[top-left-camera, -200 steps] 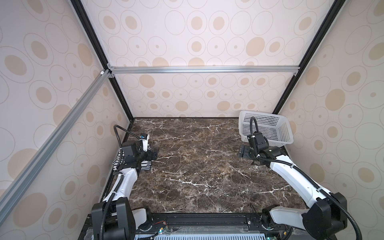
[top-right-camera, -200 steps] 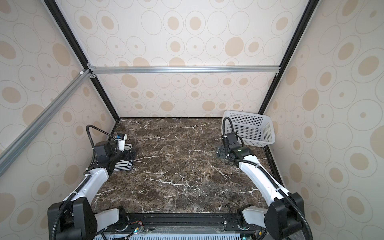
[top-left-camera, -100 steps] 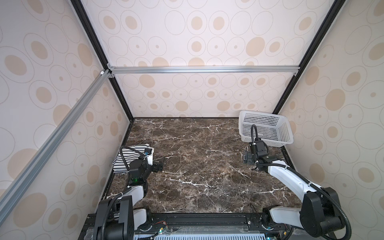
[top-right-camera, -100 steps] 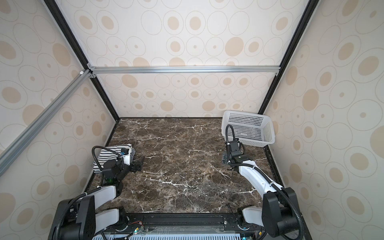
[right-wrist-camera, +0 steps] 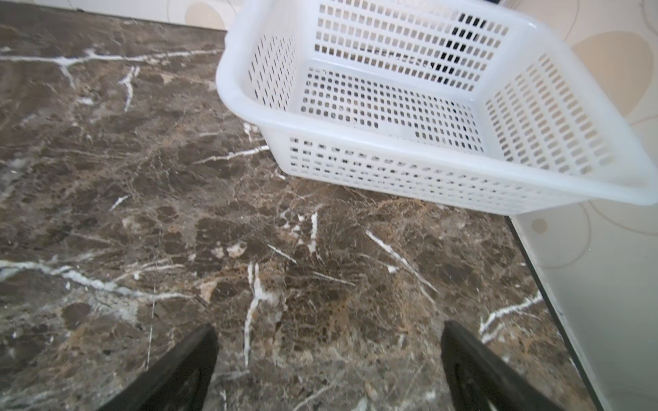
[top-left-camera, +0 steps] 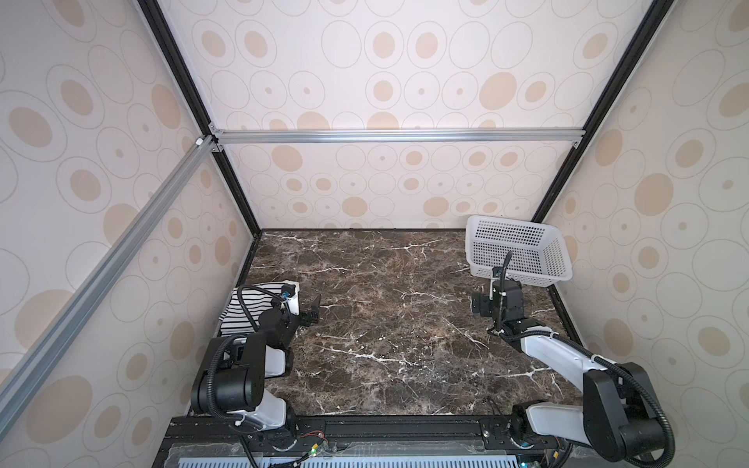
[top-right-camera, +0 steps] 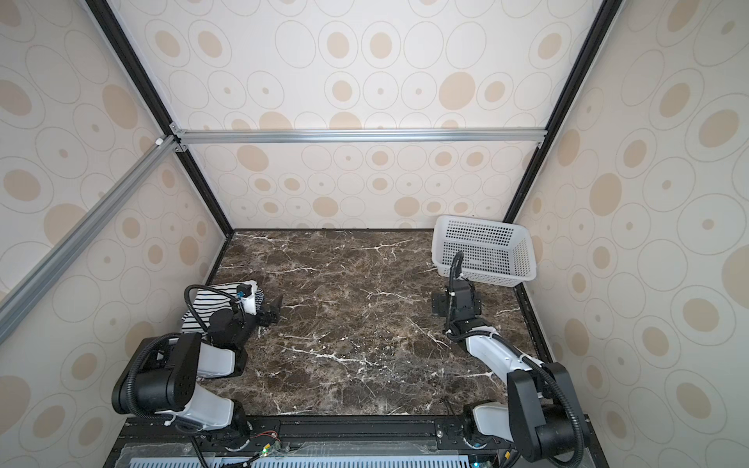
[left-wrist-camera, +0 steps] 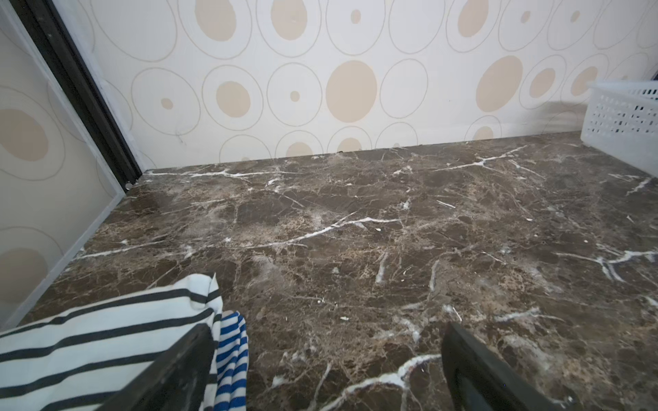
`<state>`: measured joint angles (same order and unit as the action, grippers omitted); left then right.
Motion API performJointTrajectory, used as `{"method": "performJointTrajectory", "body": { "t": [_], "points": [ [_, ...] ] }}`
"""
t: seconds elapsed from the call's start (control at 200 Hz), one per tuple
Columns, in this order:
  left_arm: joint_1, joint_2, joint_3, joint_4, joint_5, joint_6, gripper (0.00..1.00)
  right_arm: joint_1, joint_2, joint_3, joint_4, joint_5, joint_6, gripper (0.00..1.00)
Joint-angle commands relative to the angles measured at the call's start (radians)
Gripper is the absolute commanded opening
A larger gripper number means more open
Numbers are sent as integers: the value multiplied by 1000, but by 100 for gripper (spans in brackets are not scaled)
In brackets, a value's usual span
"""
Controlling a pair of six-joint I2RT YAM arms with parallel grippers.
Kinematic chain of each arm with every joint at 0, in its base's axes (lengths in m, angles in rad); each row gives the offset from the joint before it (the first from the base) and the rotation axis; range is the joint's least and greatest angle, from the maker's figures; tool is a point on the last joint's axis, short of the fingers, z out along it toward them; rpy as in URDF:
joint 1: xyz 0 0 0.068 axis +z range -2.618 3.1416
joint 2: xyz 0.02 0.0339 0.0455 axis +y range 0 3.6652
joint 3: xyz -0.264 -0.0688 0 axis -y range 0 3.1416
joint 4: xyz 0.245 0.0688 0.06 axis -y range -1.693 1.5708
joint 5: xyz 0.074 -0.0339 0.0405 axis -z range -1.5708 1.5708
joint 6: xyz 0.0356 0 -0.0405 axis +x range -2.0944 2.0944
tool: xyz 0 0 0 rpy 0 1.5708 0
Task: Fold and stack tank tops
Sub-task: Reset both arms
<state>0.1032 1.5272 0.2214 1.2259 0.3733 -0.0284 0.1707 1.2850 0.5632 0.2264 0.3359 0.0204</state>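
- Folded tank tops point(top-left-camera: 233, 314) are lying stacked at the left edge of the surface point(top-left-camera: 405, 344), close to the left wall; in both top views the left arm point(top-left-camera: 279, 326) is covering the near right part of the stack
- Left wrist view: the white top with black stripes point(left-wrist-camera: 89, 338) is lying uppermost and running out of the frame; only a narrow edge of the blue-and-white striped top point(left-wrist-camera: 231, 352) beneath it is showing
- The left end effector point(left-wrist-camera: 325, 327) is standing wide open and gripping nothing; the stack is lying just beside it on the wall side, and one finger point(left-wrist-camera: 171, 373) is overlapping the cloth, though contact cannot be told
- The right end effector point(right-wrist-camera: 329, 327) is likewise standing open and empty above bare surface, just before the white perforated basket point(right-wrist-camera: 356, 133) and well apart from the stack; in the top views its fingertips are proving too small to make out
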Motion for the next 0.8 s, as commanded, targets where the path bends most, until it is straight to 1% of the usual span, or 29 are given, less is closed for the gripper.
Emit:
{"method": "performJointTrajectory", "body": {
  "t": [0.0, 0.095, 0.145, 0.26, 0.31, 0.355, 0.4, 0.45, 0.505, 0.55, 0.6, 0.65, 0.685, 0.795],
  "points": [
    [-20, 6, 31, 59, -63, 10, 99, -28, 35, -24, 163, -89, -48, 100],
    [-53, 15, 52, 19, -146, 25, 99, -36, 82, -29, 225, -108, -68, 100],
    [-65, 13, 56, 4, -168, 36, 99, -39, 102, -38, 267, -117, -76, 100],
    [-77, 34, 26, 67, -223, 34, 99, -54, 143, -56, 350, -157, -81, 100],
    [-77, 68, -13, 193, -218, 23, 99, -63, 163, -53, 353, -184, -82, 99],
    [-80, 42, 4, 104, -220, 37, 99, -67, 179, -60, 379, -199, -83, 99],
    [-79, 65, -7, 171, -217, 28, 99, -69, 192, -73, 408, -207, -84, 99],
    [-80, 47, -1, 123, -220, 35, 99, -71, 202, -87, 440, -218, -84, 99],
    [-80, 63, -5, 165, -217, 29, 99, -80, 208, -106, 479, -240, -83, 99],
    [-79, 50, -1, 130, -219, 33, 99, -90, 217, -125, 521, -256, -77, 99],
    [-79, 62, -5, 160, -216, 29, 99, -97, 229, -146, 566, -276, -77, 99],
    [-79, 53, -2, 136, -217, 33, 99, -100, 255, -160, 616, -279, -75, 99],
    [-79, 60, -3, 151, -217, 31, 99, -104, 268, -172, 659, -285, -70, 99],
    [-79, 62, -1, 152, -215, 30, 100, -108, 248, -156, 589, -295, -76, 99]
  ]
}}
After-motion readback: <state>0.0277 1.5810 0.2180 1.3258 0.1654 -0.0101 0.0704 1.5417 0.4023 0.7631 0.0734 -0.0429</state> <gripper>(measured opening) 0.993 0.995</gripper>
